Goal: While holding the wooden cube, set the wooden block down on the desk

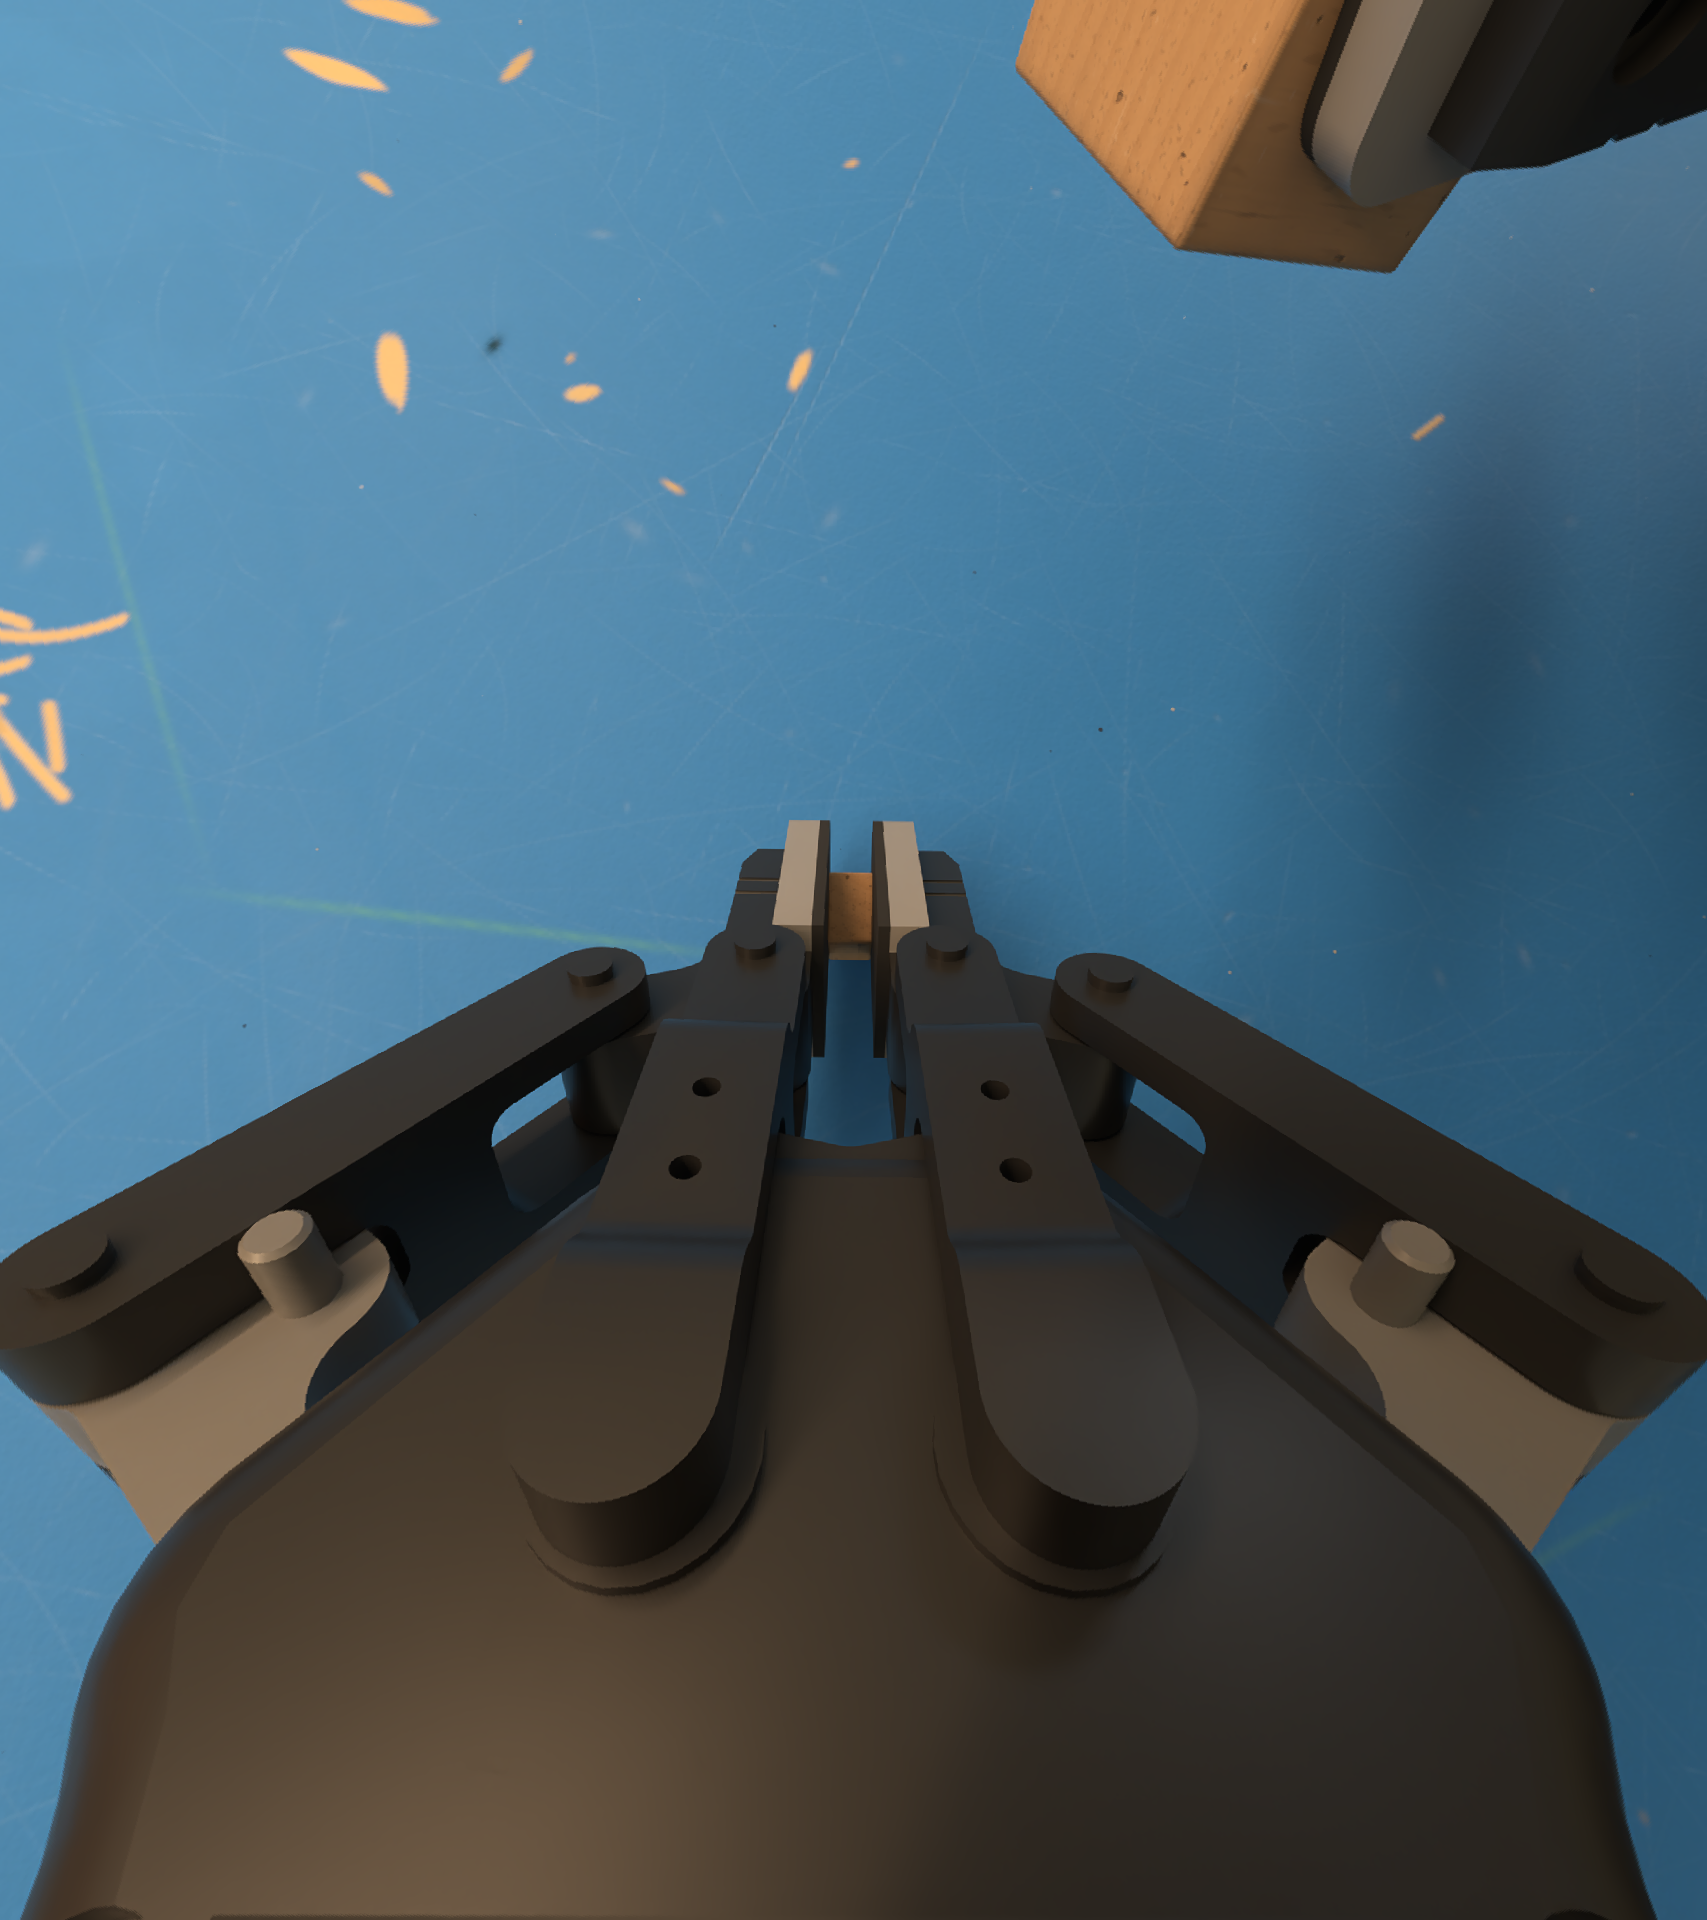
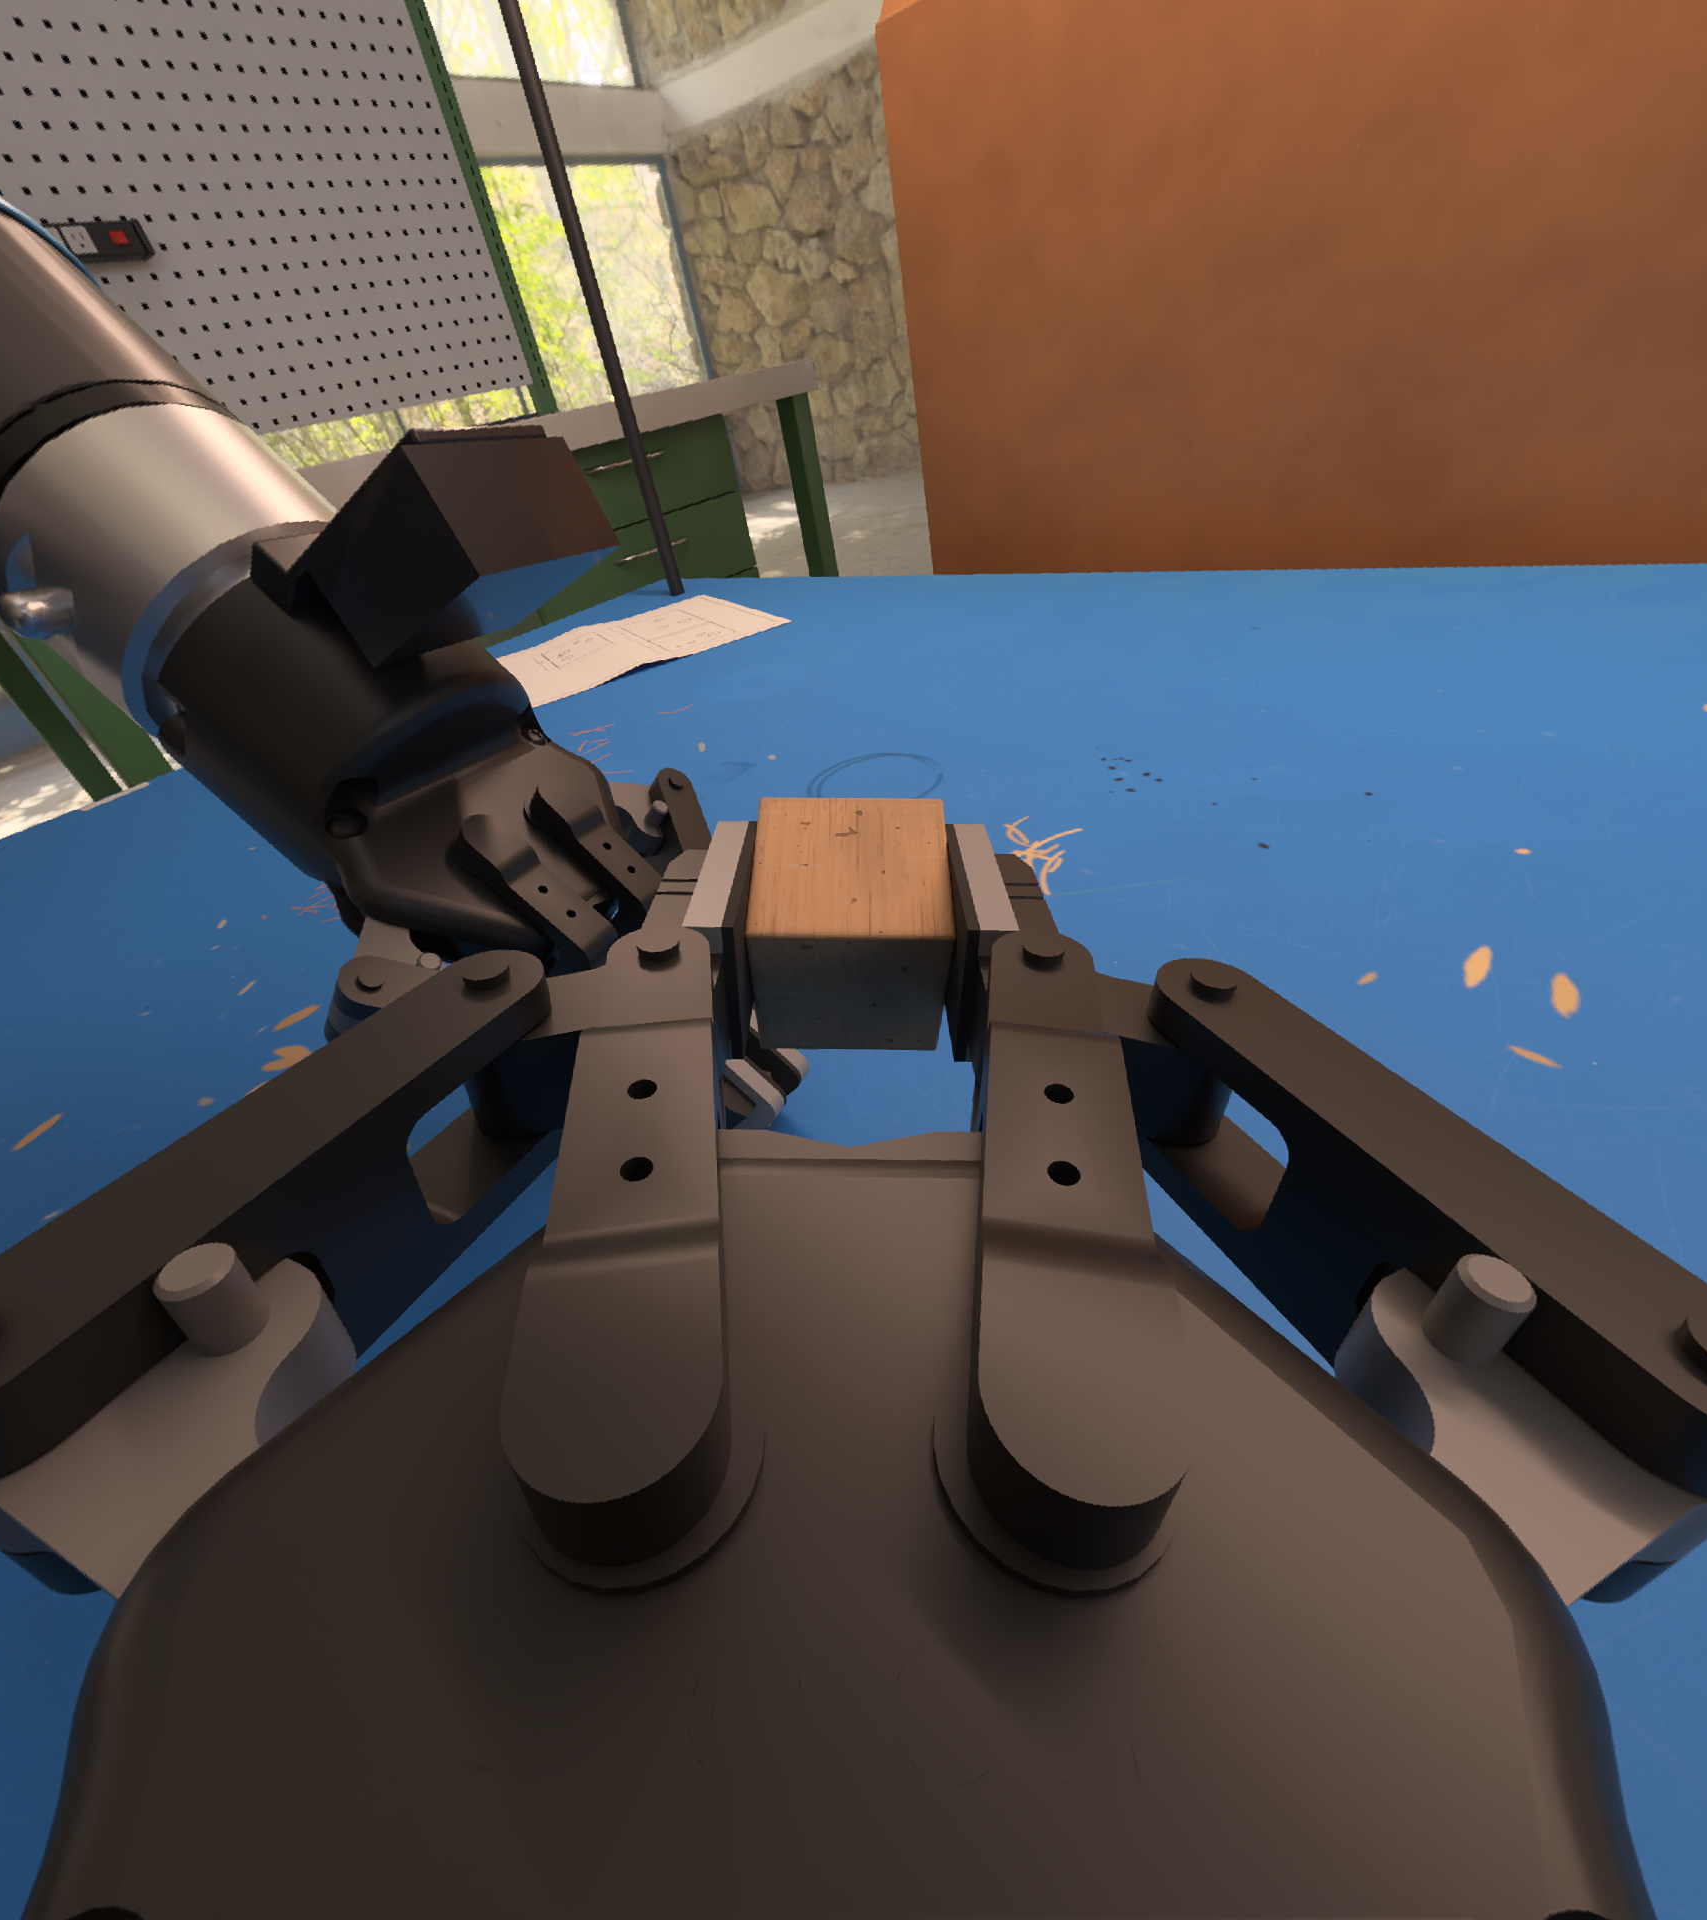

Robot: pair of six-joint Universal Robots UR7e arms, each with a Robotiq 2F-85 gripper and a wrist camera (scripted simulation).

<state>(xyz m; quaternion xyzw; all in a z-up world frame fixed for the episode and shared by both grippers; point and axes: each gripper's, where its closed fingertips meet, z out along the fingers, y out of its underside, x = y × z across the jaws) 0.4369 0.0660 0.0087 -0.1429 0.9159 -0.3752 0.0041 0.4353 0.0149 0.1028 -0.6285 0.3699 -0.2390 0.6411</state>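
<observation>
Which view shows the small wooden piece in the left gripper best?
Left wrist view: the small wooden piece shows as a sliver pinched between the left gripper pads. In the right wrist view the left gripper's body hides it.

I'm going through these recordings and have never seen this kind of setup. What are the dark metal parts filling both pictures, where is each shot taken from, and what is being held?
Each picture comes from a camera on a robot arm's wrist, looking along its two fingers, so the dark linkage in front is that arm's own end effector. In the left wrist view, the left end effector points down at the blue desk and is closed on a small wooden piece, mostly hidden between the pads. In the right wrist view, the right end effector grips a larger wooden cube; that same cube shows at the top right of the left view. The other arm reaches in from the left. The desk bears orange flecks and scratches, and a sheet of paper lies farther back.
</observation>
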